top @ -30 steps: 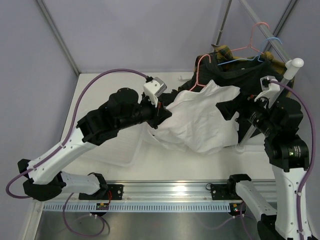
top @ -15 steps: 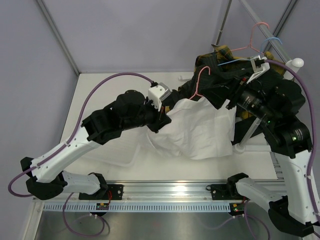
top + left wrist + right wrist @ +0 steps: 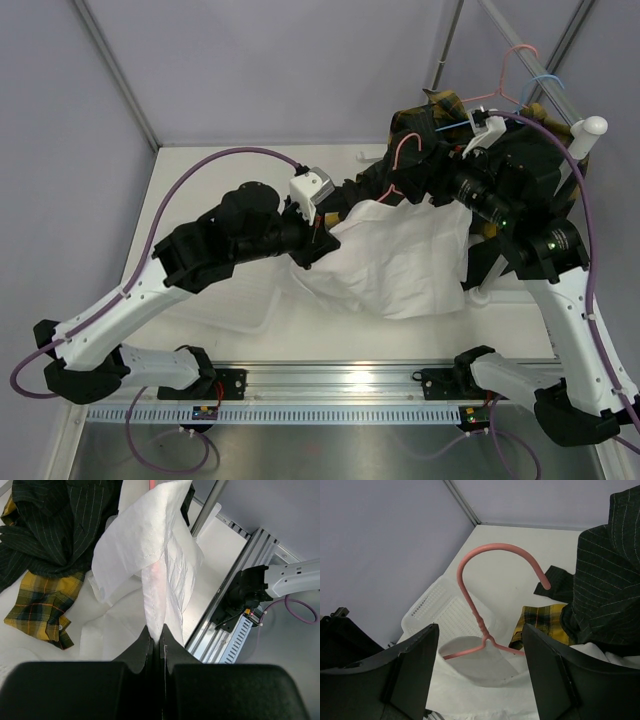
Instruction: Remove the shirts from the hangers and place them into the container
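- Toward the left side of the bench (image 3: 200,180), nearer its front edge, one container (image 3: 250,315) sits partly under the left arm. It is a pale see-through tub with a ribbed floor.
- Just right of it, the left gripper (image 3: 159,639) has its jaws pressed together on a folded edge of the white shirt (image 3: 400,260). The cloth rises taut from the pinch.
- That white shirt is one of three shirts. It spreads across the middle of the bench, with its near-left edge just beside the container.
- One pink hanger (image 3: 461,575) is threaded into the white shirt's collar, its hook standing up clear of the cloth.
- The right gripper (image 3: 480,627) is spread wide, one finger on each side of that hanger's neck. I can't see either finger touching the wire.
- At the bench's far right corner the other two shirts are bunched together. The black pinstriped shirt (image 3: 50,525) lies on top and the yellow plaid shirt (image 3: 40,605) pokes out beneath it.
- Above that heap two more hangers hook over a slanted grey bar (image 3: 495,20): a second pink hanger (image 3: 520,50) and one light blue hanger (image 3: 548,82). That makes three hangers in all, two pink and one blue.
- At the right edge, one white pole (image 3: 590,127) with a round knob stands behind the right arm.
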Available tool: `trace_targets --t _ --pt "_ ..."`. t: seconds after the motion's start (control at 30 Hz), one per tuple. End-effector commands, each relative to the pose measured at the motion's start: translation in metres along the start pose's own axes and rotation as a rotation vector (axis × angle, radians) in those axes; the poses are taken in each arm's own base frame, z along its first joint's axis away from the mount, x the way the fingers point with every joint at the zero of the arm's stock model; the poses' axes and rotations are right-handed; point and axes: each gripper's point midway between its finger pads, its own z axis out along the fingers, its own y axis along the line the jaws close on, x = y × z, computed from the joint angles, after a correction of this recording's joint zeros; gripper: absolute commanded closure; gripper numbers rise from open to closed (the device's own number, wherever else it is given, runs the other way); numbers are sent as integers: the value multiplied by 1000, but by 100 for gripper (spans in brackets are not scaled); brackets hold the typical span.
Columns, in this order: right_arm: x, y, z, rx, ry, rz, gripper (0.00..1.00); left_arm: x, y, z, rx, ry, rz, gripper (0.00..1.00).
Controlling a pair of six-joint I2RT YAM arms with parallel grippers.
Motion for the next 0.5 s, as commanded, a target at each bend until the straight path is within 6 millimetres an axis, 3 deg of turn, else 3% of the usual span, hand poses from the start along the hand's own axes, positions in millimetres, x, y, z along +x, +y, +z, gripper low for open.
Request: trace_targets --t 0.0,0.17,0.3,0.33,0.37,0.4,0.43,0.47 --pt "-6 -3 10 8 -43 -47 24 -18 -14 -18 64 -80 -2 100" --pt "1 -8 24 12 -23 -42 30 -21 -18 -19 83 -85 -1 100" --pt "5 -8 33 16 -14 -48 63 -21 -22 -18 105 -85 0 100" --pt "5 -8 35 16 -14 -50 85 -21 -23 -17 112 -85 -1 100" --pt "4 -8 36 22 -20 -51 100 -21 -23 -16 117 -88 -5 100" --pt "4 -7 36 20 -24 -57 100 -19 -23 -14 118 -84 -9 100" --pt "3 -6 35 21 -31 -59 100 -20 -23 -14 115 -85 -12 97" --pt "1 -10 34 53 -52 -59 100 -20 -21 -15 101 -89 -19 65"
